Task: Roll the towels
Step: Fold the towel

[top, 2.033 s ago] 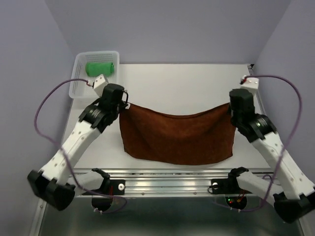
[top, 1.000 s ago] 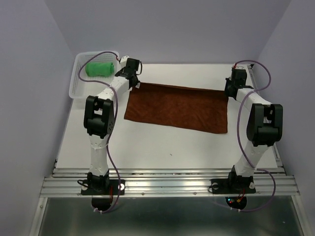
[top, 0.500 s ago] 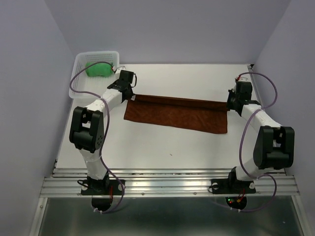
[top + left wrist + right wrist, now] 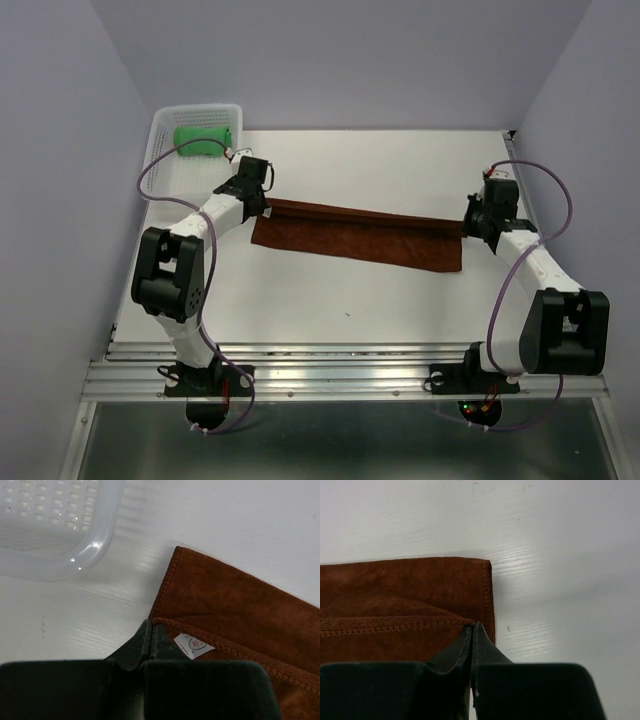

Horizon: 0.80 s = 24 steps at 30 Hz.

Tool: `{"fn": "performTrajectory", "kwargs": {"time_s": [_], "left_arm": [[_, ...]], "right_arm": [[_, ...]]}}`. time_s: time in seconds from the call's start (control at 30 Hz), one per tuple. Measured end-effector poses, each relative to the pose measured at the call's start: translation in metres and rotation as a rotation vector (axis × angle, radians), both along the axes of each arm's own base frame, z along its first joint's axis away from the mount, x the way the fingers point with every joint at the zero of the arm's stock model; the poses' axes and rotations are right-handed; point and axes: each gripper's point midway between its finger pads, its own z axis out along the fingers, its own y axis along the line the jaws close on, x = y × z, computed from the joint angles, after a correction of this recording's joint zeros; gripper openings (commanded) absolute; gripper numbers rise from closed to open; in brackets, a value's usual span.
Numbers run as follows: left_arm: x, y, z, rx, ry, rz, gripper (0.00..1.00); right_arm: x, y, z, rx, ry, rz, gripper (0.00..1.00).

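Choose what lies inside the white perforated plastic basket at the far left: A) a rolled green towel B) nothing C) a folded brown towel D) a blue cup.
A: a rolled green towel sits in the white perforated plastic basket; the brown cloth towel lies outside it.

Quick headcount: two towels total, one brown towel point(image 4: 355, 237) and one green towel point(image 4: 203, 137) that's rolled. Only one white basket point(image 4: 155, 150). Two arms, a left arm point(image 4: 220, 207) and a right arm point(image 4: 530, 262), so two end effectors as well: one left end effector point(image 4: 263, 204), one right end effector point(image 4: 469, 222). Two purple cables, one per arm: left cable point(image 4: 143, 180), right cable point(image 4: 569, 215). One little white tag point(image 4: 194, 645) on the brown towel. And one desk point(image 4: 380, 300) under it all.
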Motion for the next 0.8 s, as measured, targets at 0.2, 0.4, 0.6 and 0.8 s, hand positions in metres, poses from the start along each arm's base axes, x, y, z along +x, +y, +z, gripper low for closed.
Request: {"fn": "performTrajectory", "kwargs": {"time_s": [0.2, 0.4, 0.6, 0.8], "left_arm": [[-0.007, 0.001, 0.005, -0.009, -0.015, 0.000, 0.00], [-0.019, 0.005, -0.003, -0.008, 0.002, 0.010, 0.00], [-0.026, 0.006, -0.010, -0.004, 0.020, 0.016, 0.00], [-0.029, 0.008, -0.014, -0.006, 0.029, 0.032, 0.00]], "right_arm": [[-0.014, 0.002, -0.002, 0.020, 0.016, -0.012, 0.01], [-0.025, 0.005, -0.009, 0.044, 0.050, -0.027, 0.01], [-0.035, 0.009, -0.018, 0.076, 0.085, -0.047, 0.04], [-0.046, 0.014, -0.026, 0.132, 0.136, -0.093, 0.05]]}}
